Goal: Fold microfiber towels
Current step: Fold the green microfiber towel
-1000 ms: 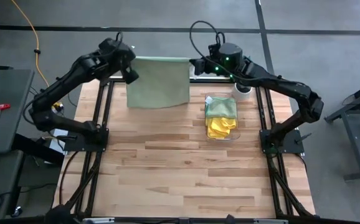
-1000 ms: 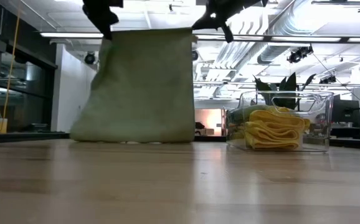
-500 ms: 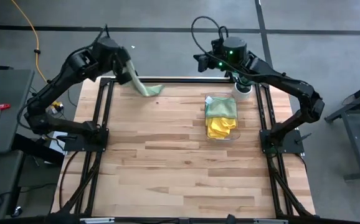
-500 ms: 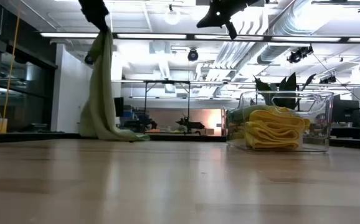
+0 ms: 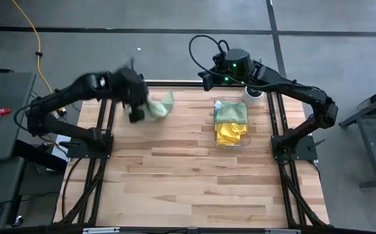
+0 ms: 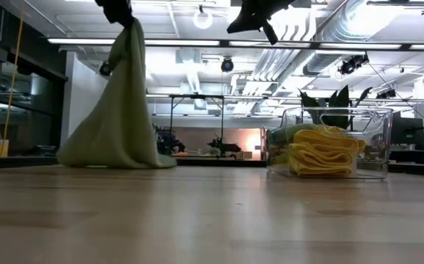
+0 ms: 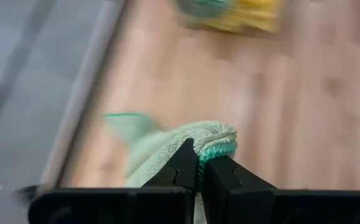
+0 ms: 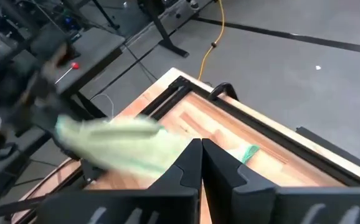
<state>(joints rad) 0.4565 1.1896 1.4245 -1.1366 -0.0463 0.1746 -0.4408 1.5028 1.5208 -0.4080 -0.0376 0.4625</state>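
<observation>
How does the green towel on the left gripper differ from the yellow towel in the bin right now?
The green towel hangs unfolded from the shut left gripper, its lower edge trailing on the table; the yellow towel lies folded in the clear bin, untouched. The green one is pale sage, the yellow one bright. Both look like soft cloth.

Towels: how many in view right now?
At least 3. One sage green towel hangs from the left gripper, trailing on the table. One green towel and one yellow towel sit in the clear bin; more may be hidden.
</observation>
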